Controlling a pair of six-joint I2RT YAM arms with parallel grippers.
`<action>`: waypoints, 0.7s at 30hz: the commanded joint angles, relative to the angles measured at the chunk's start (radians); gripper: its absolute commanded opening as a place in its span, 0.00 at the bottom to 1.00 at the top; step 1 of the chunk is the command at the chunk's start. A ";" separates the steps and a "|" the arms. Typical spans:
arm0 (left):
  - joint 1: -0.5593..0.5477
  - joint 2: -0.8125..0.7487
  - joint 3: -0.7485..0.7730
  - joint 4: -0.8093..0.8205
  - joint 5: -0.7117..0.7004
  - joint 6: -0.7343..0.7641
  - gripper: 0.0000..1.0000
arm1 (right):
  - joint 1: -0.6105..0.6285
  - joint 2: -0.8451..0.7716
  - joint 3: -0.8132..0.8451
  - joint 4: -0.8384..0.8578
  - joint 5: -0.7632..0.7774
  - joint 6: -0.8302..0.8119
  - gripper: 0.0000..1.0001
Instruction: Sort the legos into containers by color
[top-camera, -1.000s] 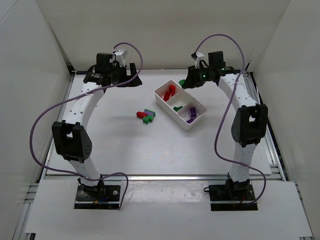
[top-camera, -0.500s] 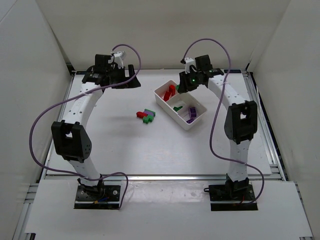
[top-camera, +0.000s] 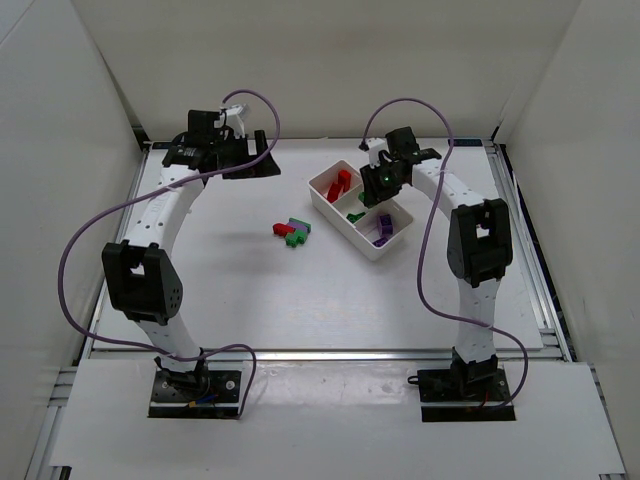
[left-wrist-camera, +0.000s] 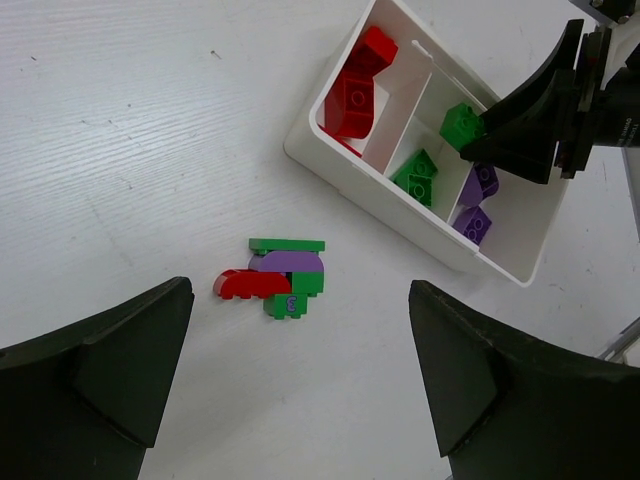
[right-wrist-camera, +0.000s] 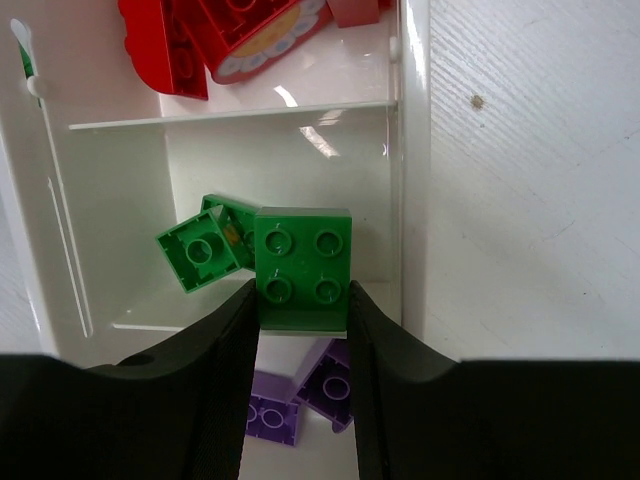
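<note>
My right gripper (right-wrist-camera: 302, 300) (top-camera: 378, 186) is shut on a green lego (right-wrist-camera: 303, 265) (left-wrist-camera: 462, 125) and holds it above the middle compartment of the white tray (top-camera: 340, 226) (left-wrist-camera: 380, 205) (right-wrist-camera: 413, 200). Another green lego (right-wrist-camera: 200, 250) lies in that middle compartment. Red legos (left-wrist-camera: 355, 85) (right-wrist-camera: 240, 30) fill one end compartment, and purple legos (left-wrist-camera: 475, 205) (right-wrist-camera: 300, 400) lie in the other. A small cluster of red, green and purple legos (top-camera: 292, 232) (left-wrist-camera: 283, 278) sits on the table left of the tray. My left gripper (left-wrist-camera: 300, 340) (top-camera: 255, 160) hangs open high above that cluster, holding nothing.
White enclosure walls (top-camera: 60, 150) close in the table on the left, back and right. Purple cables (top-camera: 90, 230) loop off both arms. An aluminium rail (top-camera: 320, 352) runs along the table's near edge, in front of the arm bases.
My right gripper has come down with the green lego over the middle compartment. The left arm has barely moved.
</note>
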 joint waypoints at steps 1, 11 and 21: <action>0.007 -0.009 -0.001 -0.005 0.030 -0.002 0.99 | -0.002 -0.034 0.018 0.014 0.007 -0.025 0.11; 0.009 0.003 -0.016 -0.017 0.049 0.016 0.99 | 0.021 -0.012 0.059 0.022 -0.002 -0.012 0.57; 0.014 -0.020 -0.105 -0.074 0.157 0.185 0.99 | 0.022 -0.092 0.050 0.045 -0.063 0.018 0.77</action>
